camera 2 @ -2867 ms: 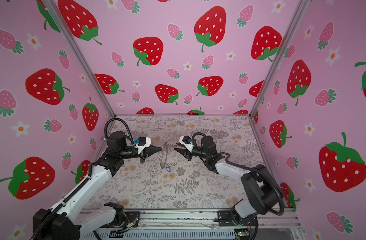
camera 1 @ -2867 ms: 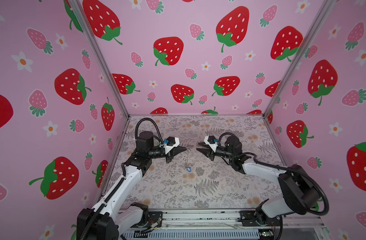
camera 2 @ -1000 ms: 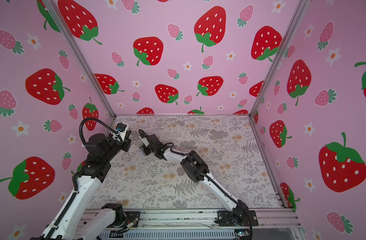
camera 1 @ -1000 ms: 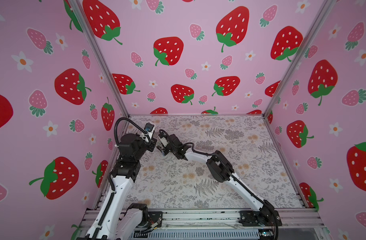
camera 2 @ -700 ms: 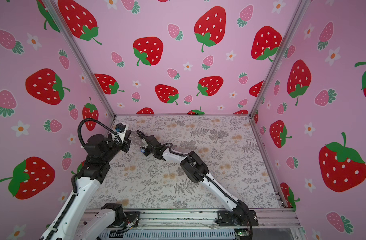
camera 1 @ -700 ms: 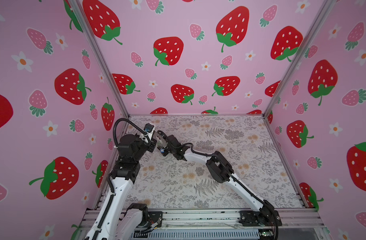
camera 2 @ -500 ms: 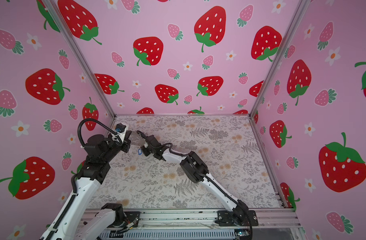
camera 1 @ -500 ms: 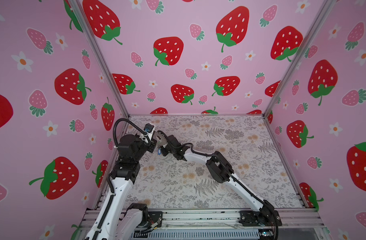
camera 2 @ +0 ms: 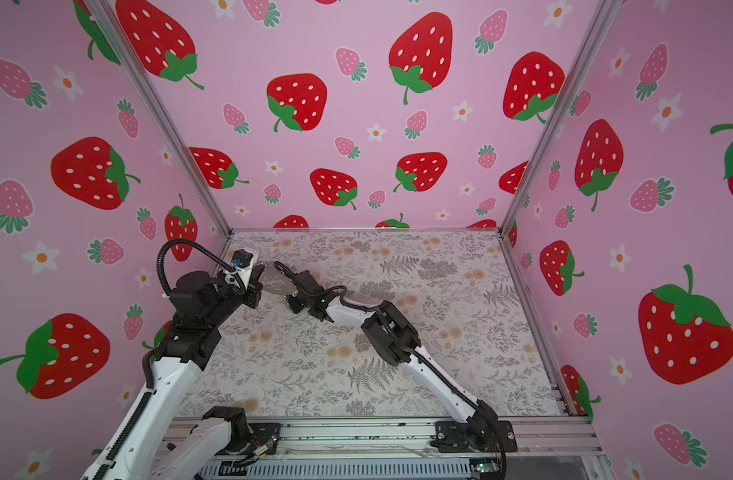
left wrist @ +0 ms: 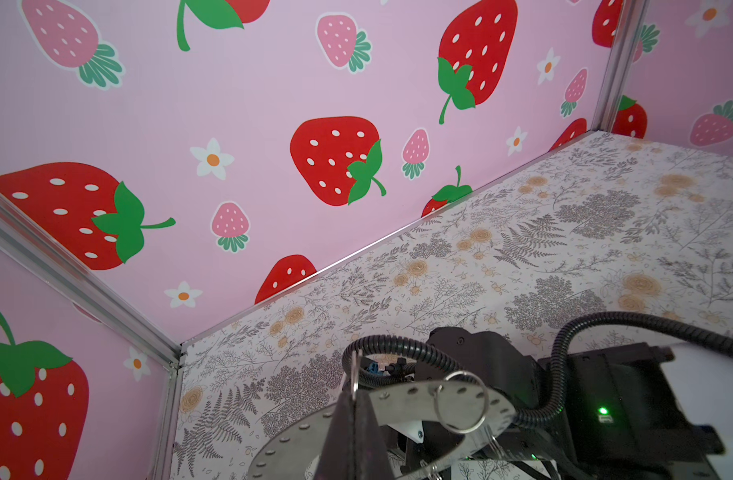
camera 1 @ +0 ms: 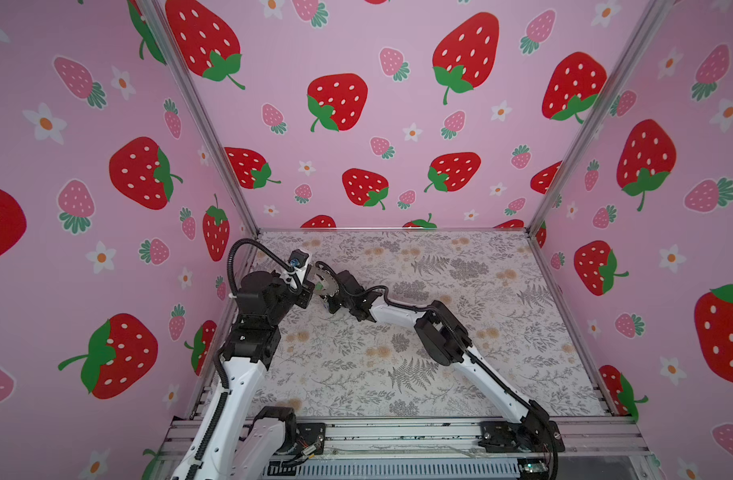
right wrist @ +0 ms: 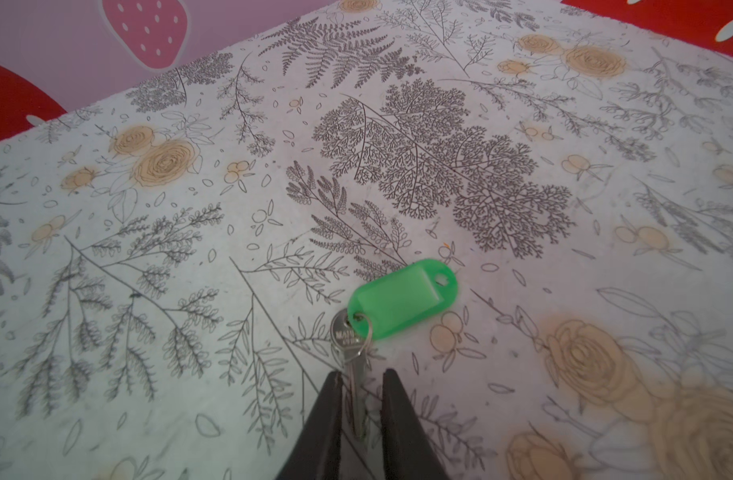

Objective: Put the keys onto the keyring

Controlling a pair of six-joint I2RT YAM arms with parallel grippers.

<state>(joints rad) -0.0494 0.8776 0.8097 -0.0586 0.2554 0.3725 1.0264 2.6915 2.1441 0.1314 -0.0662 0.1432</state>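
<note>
The key is bare silvery metal with a dull shine, and its tag is smooth, glossy, half-clear green plastic. The keyring is flat grey metal with a brushed satin face, while the small wire ring through it is brighter and polished. The table covering and the walls are matt printed sheet

Top views overlook the table; wrist views close.
</note>
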